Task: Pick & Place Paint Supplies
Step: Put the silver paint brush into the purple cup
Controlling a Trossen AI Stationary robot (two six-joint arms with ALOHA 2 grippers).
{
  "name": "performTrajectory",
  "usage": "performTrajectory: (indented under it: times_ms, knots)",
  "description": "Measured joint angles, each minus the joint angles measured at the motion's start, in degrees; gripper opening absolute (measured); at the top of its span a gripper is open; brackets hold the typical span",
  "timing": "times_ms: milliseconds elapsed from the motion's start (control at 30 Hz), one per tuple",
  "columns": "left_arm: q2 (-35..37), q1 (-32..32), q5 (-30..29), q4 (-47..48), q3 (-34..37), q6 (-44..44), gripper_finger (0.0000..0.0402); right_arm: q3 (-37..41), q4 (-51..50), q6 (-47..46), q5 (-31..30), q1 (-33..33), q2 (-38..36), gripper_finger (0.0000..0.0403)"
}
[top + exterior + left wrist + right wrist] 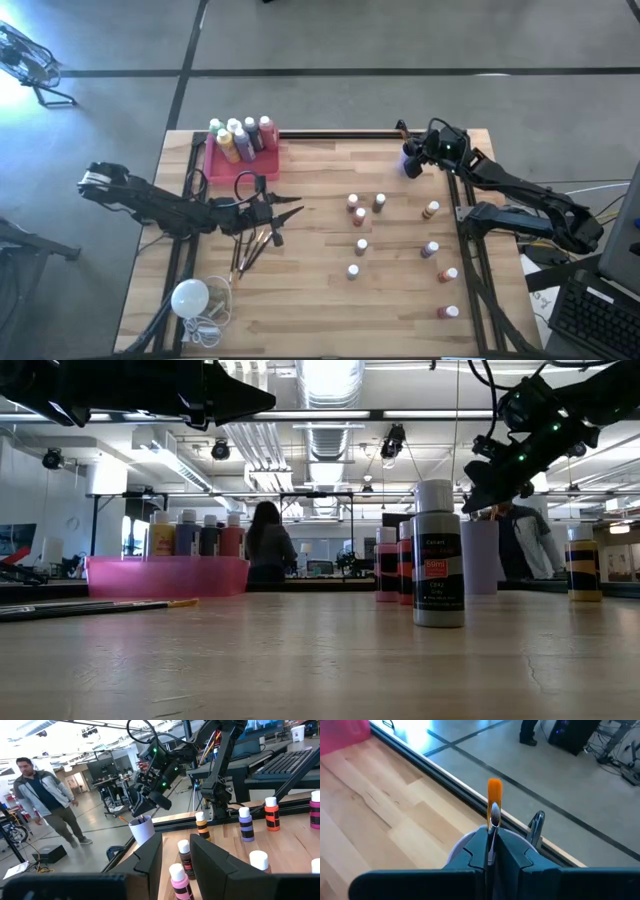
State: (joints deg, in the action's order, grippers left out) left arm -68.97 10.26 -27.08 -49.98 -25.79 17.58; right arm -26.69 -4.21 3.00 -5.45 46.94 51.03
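Note:
My right gripper [492, 834] hangs at the far right of the table, just above a pale purple cup [412, 168], shut on a thin paintbrush [494, 802] with a grey-white tip. A second brush [536, 826] stands in the cup. My left gripper [293, 212] hovers open over the table's left half, nothing between its fingers [150, 857]. Several dark brushes [250, 246] lie flat on the wood below it. Several larger paint bottles [240, 136] stand in a pink tray [214, 166] at the far left. Small white-capped bottles [360, 245] stand scattered on the right half. My right gripper pinches the paintbrush just below its metal collar [494, 820] between its two fingers. The grey-white tip [494, 787] sticks out past the fingertips. The brush is lifted off the table over the cup's mouth [465, 845]; the fingers hide its lower end.
A white round bulb with a coiled cord [191, 298] lies at the near left corner. Black rails run along the table's far edge [340, 134] and both sides. Bare wood lies in the middle between the arms. People stand in the room beyond the table.

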Motion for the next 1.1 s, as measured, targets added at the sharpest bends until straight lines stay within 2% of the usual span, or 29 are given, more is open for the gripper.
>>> performTrajectory:
  times_ms: [1100]
  knots:
    - [0.0, 0.0, 0.0, 0.0, 0.0, 0.0, 0.0106, 0.8, -0.1, -2.8, 0.0, 0.0, 0.1, 0.0023]
